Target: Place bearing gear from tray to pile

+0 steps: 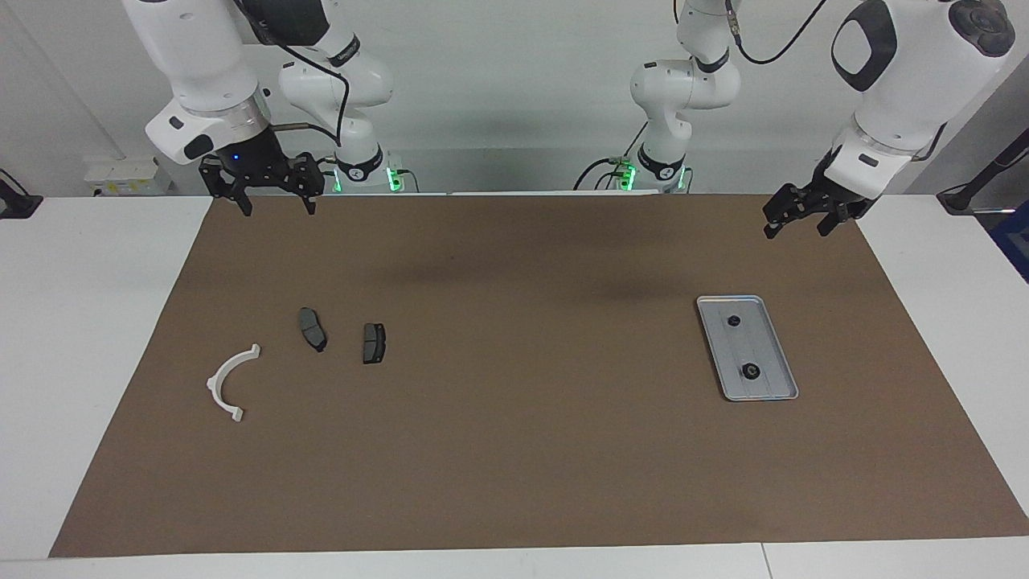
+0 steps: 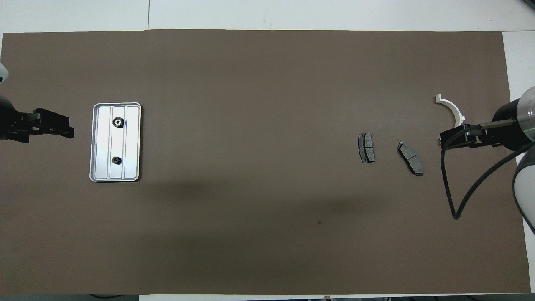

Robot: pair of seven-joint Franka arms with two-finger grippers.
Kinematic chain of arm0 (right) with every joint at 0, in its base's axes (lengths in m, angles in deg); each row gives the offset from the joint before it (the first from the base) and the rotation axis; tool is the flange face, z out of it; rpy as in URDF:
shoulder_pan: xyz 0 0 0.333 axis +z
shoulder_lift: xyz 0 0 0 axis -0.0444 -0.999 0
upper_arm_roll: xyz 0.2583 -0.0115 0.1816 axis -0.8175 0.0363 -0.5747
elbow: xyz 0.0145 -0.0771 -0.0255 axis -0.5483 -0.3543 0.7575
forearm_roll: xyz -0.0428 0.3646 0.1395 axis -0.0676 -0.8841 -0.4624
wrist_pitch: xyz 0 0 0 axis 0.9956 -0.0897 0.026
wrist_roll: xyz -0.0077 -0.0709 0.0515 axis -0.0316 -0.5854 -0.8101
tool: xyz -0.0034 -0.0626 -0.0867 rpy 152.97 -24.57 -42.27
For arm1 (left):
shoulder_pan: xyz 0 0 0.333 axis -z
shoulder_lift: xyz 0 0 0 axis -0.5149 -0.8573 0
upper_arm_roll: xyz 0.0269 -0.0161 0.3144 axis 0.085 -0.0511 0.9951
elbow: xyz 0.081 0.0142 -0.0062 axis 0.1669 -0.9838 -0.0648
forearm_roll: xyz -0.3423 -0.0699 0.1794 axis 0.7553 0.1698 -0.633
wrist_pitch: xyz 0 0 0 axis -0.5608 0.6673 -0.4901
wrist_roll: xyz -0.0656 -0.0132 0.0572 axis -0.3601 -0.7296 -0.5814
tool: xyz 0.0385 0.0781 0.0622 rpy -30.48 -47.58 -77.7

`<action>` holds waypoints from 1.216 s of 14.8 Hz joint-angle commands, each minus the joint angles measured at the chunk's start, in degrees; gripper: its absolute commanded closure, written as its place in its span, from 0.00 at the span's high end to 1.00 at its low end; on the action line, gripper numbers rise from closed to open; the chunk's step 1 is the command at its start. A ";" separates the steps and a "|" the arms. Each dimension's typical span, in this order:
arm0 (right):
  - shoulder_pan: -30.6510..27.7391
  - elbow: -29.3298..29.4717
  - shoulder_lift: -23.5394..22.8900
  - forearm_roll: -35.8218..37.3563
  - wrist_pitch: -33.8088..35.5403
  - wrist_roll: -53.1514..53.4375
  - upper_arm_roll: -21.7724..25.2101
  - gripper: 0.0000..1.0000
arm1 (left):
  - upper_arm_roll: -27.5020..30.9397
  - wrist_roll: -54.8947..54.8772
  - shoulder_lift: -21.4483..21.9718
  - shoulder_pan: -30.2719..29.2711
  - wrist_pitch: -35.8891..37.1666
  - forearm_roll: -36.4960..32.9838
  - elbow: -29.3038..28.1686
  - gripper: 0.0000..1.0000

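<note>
The silver-grey tray (image 1: 762,346) lies on the brown mat toward the left arm's end of the table. Two small black bearing gears rest in it: a larger one (image 1: 750,371) farther from the robots and a smaller one (image 1: 733,321) nearer. In the overhead view the tray (image 2: 131,144) shows the larger gear (image 2: 118,122) and the smaller gear (image 2: 116,160). The pile lies toward the right arm's end: a white semicircular bracket (image 1: 227,384) and two dark brake pads (image 1: 312,328) (image 1: 374,342). My left gripper (image 1: 797,229) hangs open and empty above the mat's edge near the tray. My right gripper (image 1: 277,207) hangs open and empty, raised near the pile.
The brown mat (image 1: 514,450) covers most of the white table (image 1: 88,322). A cable loop (image 2: 453,200) hangs from the right arm. In the overhead view the right gripper (image 2: 446,139) overlaps the bracket (image 2: 450,106); the pads (image 2: 410,158) (image 2: 366,147) lie beside it.
</note>
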 commanded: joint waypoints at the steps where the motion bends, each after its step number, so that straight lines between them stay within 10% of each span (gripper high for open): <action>1: -0.58 -0.58 0.37 -1.76 -0.88 -1.59 0.16 1.00 | 0.19 -0.61 1.77 -0.03 -1.21 0.21 -2.66 1.00; 18: -0.58 -0.58 0.37 -1.76 -0.97 -1.59 0.16 1.00 | 0.28 0.36 4.49 -0.29 -9.45 0.30 -9.41 1.00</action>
